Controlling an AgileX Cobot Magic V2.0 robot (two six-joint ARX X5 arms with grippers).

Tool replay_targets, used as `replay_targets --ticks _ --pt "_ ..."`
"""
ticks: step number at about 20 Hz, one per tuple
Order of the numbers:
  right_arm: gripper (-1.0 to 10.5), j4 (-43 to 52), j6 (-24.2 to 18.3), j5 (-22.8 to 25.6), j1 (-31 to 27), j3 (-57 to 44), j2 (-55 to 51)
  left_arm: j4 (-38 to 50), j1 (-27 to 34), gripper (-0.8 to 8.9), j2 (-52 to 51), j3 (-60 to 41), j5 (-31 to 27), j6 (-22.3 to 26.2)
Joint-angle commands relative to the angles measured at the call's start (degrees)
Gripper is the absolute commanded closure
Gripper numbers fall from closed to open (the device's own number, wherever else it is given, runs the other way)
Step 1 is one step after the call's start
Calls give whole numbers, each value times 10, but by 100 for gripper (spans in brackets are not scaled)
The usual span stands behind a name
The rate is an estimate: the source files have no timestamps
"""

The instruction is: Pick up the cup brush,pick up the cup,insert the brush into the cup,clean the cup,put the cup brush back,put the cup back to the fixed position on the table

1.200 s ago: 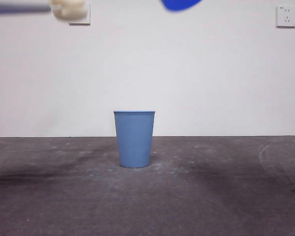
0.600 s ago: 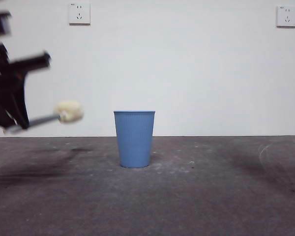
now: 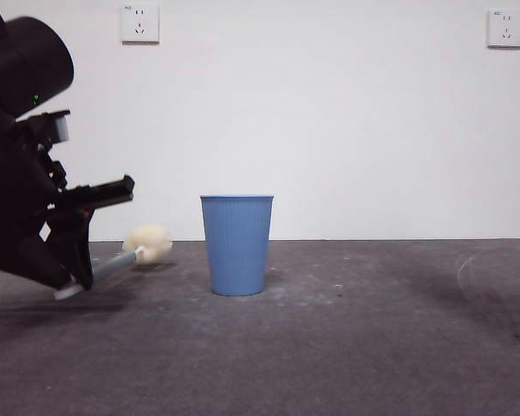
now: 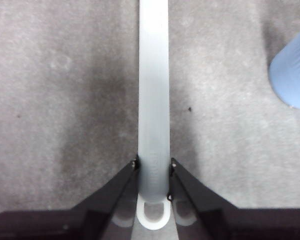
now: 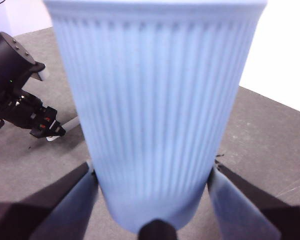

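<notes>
Front and left wrist views show left gripper (image 4: 153, 167) clamping cup brush (image 4: 153, 90), only right wrist view shows right gripper (image 5: 152, 182) seemingly gripping cup (image 5: 152, 110).

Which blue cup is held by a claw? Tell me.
The cup clamped in the right claw, off the table; the other cup stands free on the table.

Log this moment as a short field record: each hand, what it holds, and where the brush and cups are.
left hand: shut on the cup brush, low near the table, beside the standing cup
cup brush: handle slanted, sponge head just above the table
right hand: shut on the held cup, out of the front view
standing cup: upright on the table, apart from the brush
</notes>
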Motion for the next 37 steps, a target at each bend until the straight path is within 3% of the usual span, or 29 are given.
replay_targets --ticks 1,8,9,12,13,20,26,30,33,37 --pt "959 2 8 2 0 1 0 8 -4 822 20 -3 -3 3" --pt "959 -12 21 2 0 1 0 3 -7 803 55 -3 -3 2" --pt "959 -14 21 2 0 1 0 -6 -7 761 51 -3 -3 3" --pt "959 -15 21 2 0 1 0 -29 -7 458 39 -3 -1 3" --pt "959 -15 21 2 0 1 0 -35 -7 423 34 -3 2 3" --pt "959 17 -9 30 0 -4 0 -78 -7 422 -23 -3 1 4" --pt "959 229 -24 53 -5 -131 5 -120 -7 422 -161 -3 18 13" --pt "959 387 -10 47 -60 -245 28 -175 -8 423 -295 -3 47 22" --pt "959 494 21 -22 -135 -314 68 -209 -9 423 -390 -3 63 23" --pt "959 612 27 -120 -238 -348 175 -261 -11 423 -470 -3 73 29"
